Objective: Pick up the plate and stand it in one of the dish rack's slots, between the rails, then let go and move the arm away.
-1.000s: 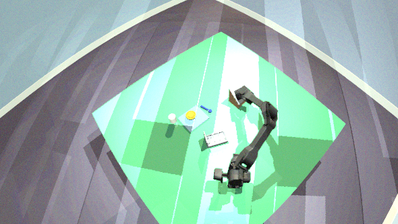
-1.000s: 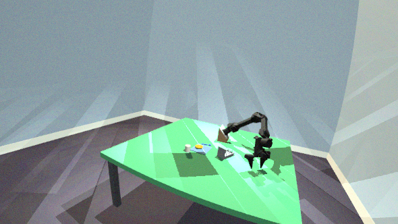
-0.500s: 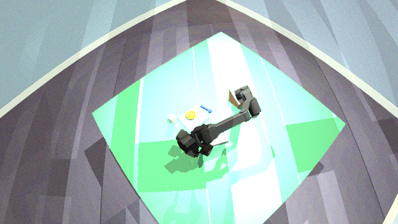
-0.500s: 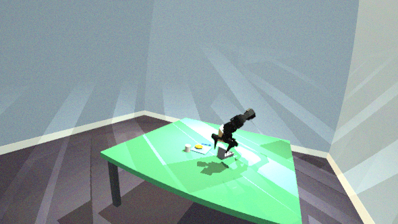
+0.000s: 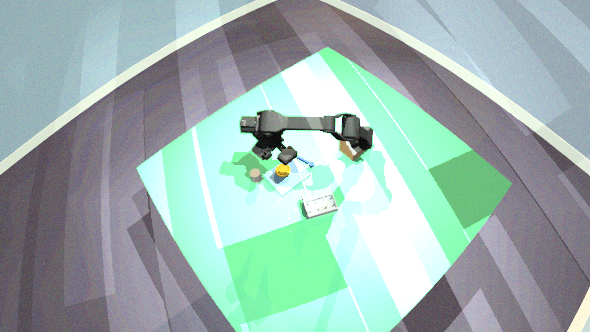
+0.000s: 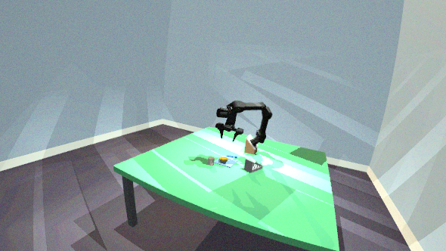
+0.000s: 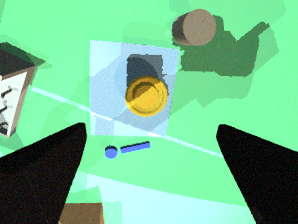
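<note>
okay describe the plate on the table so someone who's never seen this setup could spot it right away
On the green table, look under the open gripper for a pale blue square mat. The plate is the round yellow disc lying on that mat. Its neighbours differ: a brown cylinder to one side, a thin blue stick, and a white rack.

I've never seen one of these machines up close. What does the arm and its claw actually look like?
The arm is dark grey to black throughout, built from slim boxy links joined by chunkier rounded joints. No cables, labels or markings can be made out. It rises from a black base beside a tan block. The claw has two plain black fingers that taper to points.
</note>
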